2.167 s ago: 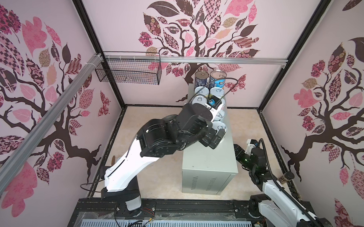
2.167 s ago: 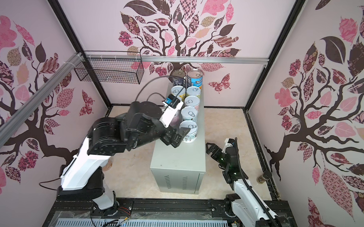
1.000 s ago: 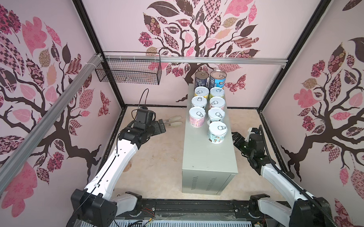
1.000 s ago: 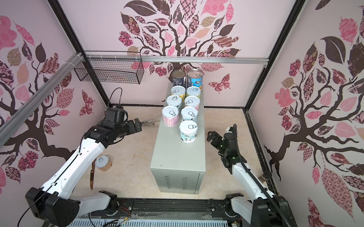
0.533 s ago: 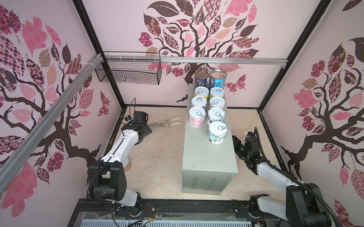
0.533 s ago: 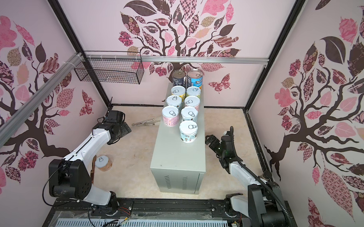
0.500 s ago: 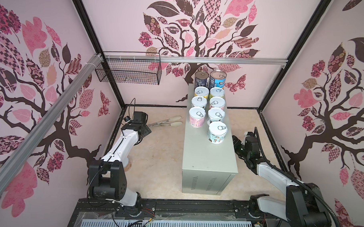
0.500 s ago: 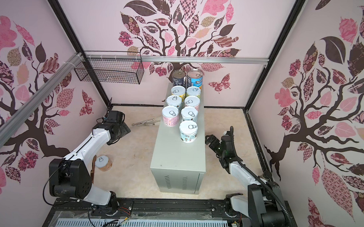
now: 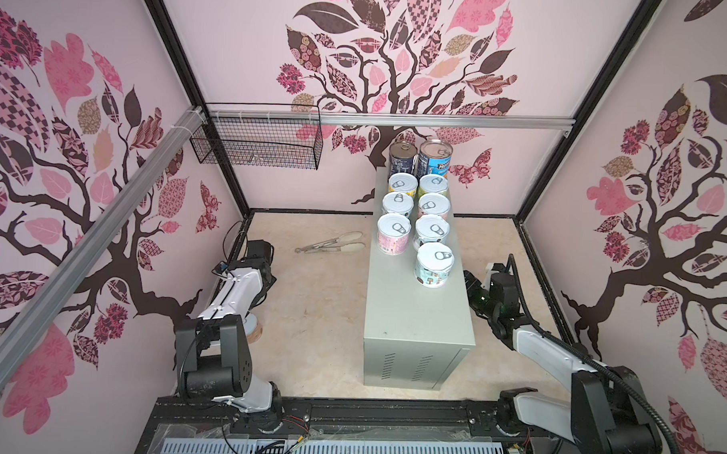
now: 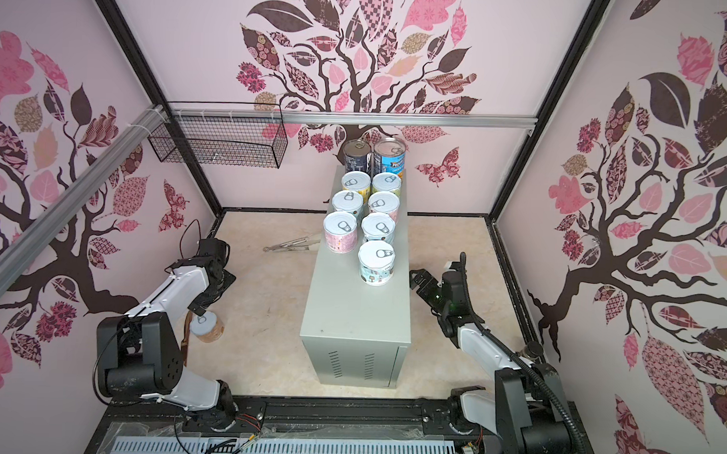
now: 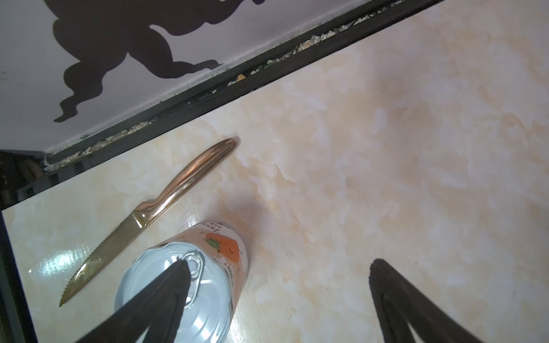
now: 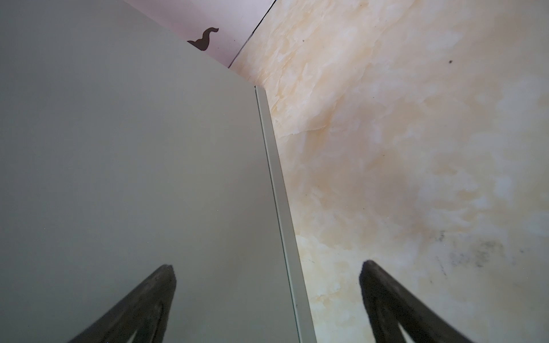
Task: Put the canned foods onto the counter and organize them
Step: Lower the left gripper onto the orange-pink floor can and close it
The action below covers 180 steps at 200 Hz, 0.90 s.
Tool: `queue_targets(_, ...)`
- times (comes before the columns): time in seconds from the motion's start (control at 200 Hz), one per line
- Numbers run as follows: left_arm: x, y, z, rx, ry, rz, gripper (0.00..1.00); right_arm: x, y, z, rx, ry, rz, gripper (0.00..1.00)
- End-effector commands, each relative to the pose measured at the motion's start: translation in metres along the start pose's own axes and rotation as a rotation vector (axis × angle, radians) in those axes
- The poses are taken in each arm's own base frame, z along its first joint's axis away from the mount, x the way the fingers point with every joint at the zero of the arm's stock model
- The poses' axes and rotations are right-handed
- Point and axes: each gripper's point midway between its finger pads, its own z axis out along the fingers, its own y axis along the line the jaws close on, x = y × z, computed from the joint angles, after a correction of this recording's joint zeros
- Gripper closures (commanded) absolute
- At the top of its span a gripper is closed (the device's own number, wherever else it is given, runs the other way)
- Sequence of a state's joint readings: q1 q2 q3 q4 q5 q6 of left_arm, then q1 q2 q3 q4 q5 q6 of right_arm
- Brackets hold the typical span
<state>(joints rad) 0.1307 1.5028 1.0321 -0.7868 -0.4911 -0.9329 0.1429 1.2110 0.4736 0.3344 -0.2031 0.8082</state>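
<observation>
My counter (image 9: 416, 321) is painted metal, a smooth matt grey-green. The tins (image 9: 432, 230) on it have pale, dull metal lids and printed labels with a slight sheen. The peach-labelled tin (image 11: 214, 297) shows a brighter, ribbed lid. The floor (image 11: 386, 148) is glossy marbled beige, smudged dark in places. The knife (image 11: 166, 202) is polished rose-gold metal. The fingers (image 11: 154, 306) of my left gripper (image 11: 279, 264) look matt black and slightly rough. The basket (image 9: 256, 143) is thin black wire, and the rail (image 9: 440, 121) is brushed aluminium
</observation>
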Motion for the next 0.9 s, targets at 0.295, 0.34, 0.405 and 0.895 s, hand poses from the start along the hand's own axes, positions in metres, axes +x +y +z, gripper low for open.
queue_targets(0.295,0.006,0.067,0.018,-0.1,0.034,-0.25,0.02,0.003,0.008,-0.002,-0.035,0.01,-0.007,0.0)
queue_targets(0.34,0.008,0.065,0.019,-0.093,0.044,-0.247,0.02,0.003,0.009,-0.002,-0.037,0.009,-0.007,0.0)
queue_targets(0.405,0.01,0.062,0.021,-0.085,0.063,-0.244,0.02,0.003,0.009,-0.002,-0.037,0.009,-0.007,0.0)
queue_targets(0.895,0.037,0.051,0.04,-0.073,0.17,-0.22,0.02,0.003,0.008,-0.003,-0.038,0.003,-0.008,0.0)
